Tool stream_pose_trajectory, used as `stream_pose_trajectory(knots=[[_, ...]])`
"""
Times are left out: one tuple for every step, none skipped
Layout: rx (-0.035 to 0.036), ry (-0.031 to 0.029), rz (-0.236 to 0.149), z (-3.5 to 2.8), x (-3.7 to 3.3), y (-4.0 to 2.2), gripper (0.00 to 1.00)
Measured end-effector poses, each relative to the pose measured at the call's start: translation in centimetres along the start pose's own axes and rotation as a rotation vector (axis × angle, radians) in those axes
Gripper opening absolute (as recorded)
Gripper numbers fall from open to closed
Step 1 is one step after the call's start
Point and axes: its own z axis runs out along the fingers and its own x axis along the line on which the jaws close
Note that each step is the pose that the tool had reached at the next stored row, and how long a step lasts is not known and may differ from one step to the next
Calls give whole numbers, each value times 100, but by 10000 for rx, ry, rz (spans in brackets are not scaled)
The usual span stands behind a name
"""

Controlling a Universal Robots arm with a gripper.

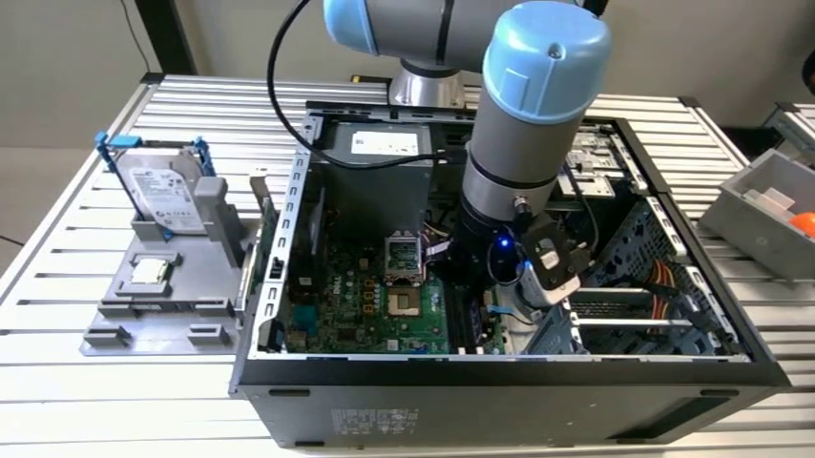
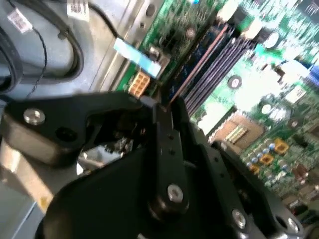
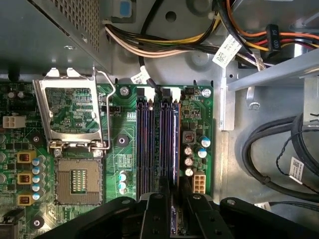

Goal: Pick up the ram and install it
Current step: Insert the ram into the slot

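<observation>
the ram [image 3: 177,144] stands edge-on in the bank of memory slots [image 3: 157,144] on the motherboard [image 3: 124,154], seen as a thin dark strip with a brownish edge along the slot on the side of the bank away from the cpu socket [image 3: 77,181]. in the second wrist view the same stick [image 2: 197,67] runs as a long thin line out from the fingertips along the slots. its long axis lies parallel to the slots, so stick and slot look lined up lengthwise.

the gripper [image 3: 172,204] sits directly over the near end of the ram; the stick passes in between the two black fingers [image 3: 154,211]. the jaws are open around the stick's near end, not clamped on it. judgement: the ram is over or partly in its slot; i cannot tell whether it is fully seated, nor whether the slot's white end clips [image 3: 173,92] have latched.

outward from the slots: a small white connector [image 3: 198,182] just beside the ram on the far side from the socket, then bare case floor with black cables [image 3: 269,159]. in the exterior view the arm [image 1: 516,162] reaches down into the open computer case [image 1: 510,367], wrist close above the board.
</observation>
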Motion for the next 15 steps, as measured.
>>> stream_pose_trajectory(knots=[[-4,-1,1,-29,-1,1,100],[0,2,0,-70,-3,2,100],[0,4,0,-110,-4,2,100],[-3,5,0,-137,-5,3,100],[-1,6,0,-168,-6,3,100],[0,7,0,-206,-8,4,100],[-1,6,0,-236,-9,5,100],[-2,6,0,-245,-9,4,100],[-2,6,-1,-246,-9,2,100],[-6,5,0,-246,-9,1,100],[-6,5,0,-246,-10,1,100],[-7,5,0,-246,-10,1,0],[-7,5,0,-246,-10,1,0],[-7,6,0,-246,-10,0,0],[-8,6,0,-246,-10,0,0]])
